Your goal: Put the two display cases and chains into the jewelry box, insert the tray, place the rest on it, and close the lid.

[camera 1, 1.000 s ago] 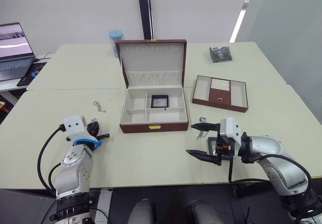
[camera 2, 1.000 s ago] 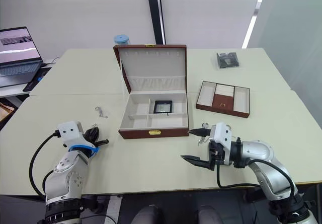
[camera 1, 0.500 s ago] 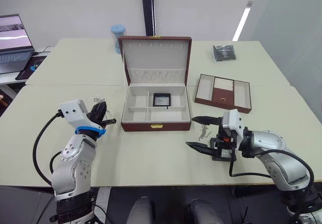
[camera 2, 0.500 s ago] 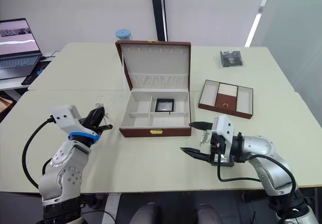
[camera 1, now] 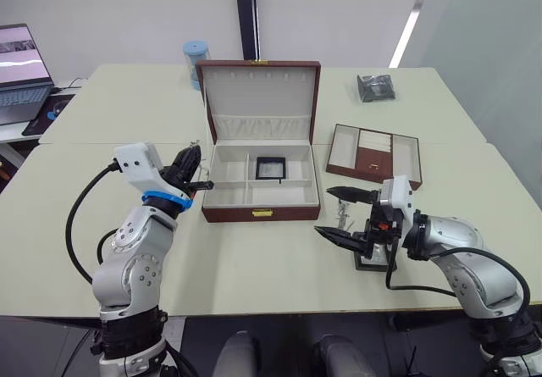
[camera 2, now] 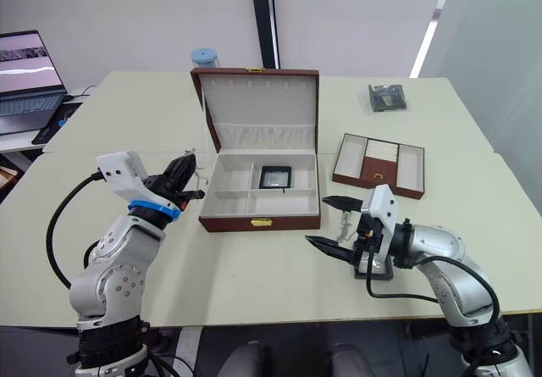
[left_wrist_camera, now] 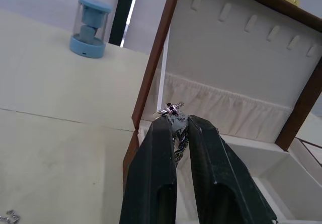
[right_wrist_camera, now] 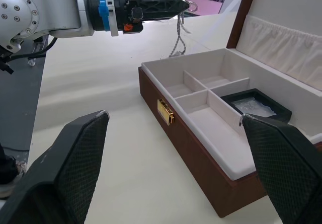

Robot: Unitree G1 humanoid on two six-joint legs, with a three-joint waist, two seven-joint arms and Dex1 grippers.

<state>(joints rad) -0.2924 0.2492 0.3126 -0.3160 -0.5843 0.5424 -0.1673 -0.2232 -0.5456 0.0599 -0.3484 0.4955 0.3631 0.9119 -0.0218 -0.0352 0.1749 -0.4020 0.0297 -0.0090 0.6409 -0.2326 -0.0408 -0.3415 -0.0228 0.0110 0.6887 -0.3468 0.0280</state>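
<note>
chain (left_wrist_camera: 174,114) pinched in left tool (left_wrist_camera: 176,126) beside jewelry box (camera 1: 262,212); right tool (camera 1: 343,213) spread wide

Reddish-brown jewelry box (camera 1: 261,213), cream lining, gold clasp

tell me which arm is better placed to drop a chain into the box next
Left. The left claw is shut on a chain right at the jewelry box's left edge. The right claw is open, holding nothing, off the box's front right corner.
</note>
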